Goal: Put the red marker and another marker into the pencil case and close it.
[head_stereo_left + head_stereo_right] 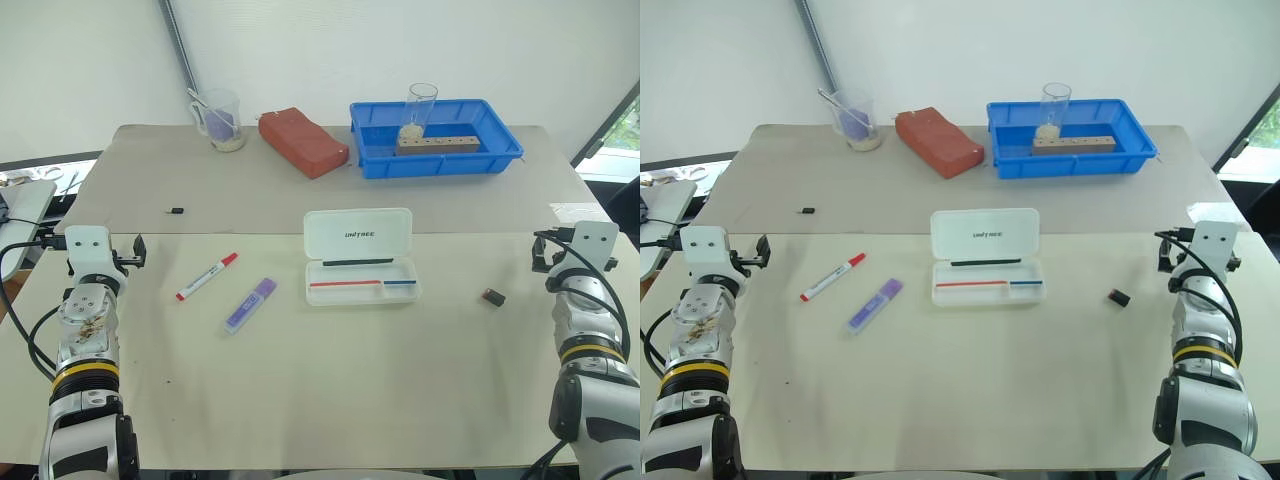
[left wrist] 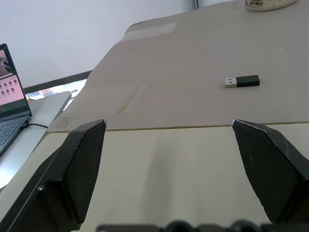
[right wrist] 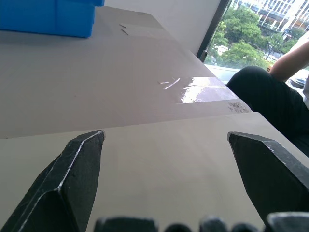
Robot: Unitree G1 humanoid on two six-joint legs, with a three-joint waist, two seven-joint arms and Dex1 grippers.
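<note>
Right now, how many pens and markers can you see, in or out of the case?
5: the red marker and purple highlighter lie on the table left of the pencil case; a black pen, red pen and blue pen lie inside. Others may be hidden.

1. The left arm is reaching forward along the near left edge of the worktop, its wrist lying level.
2. The left gripper (image 2: 169, 145) is holding its jaws wide apart, gripping nothing.
3. The right arm is reaching forward at the near right edge, angled slightly outward.
4. The right gripper (image 3: 166, 154) is also spreading its jaws wide, gripping nothing.
</note>
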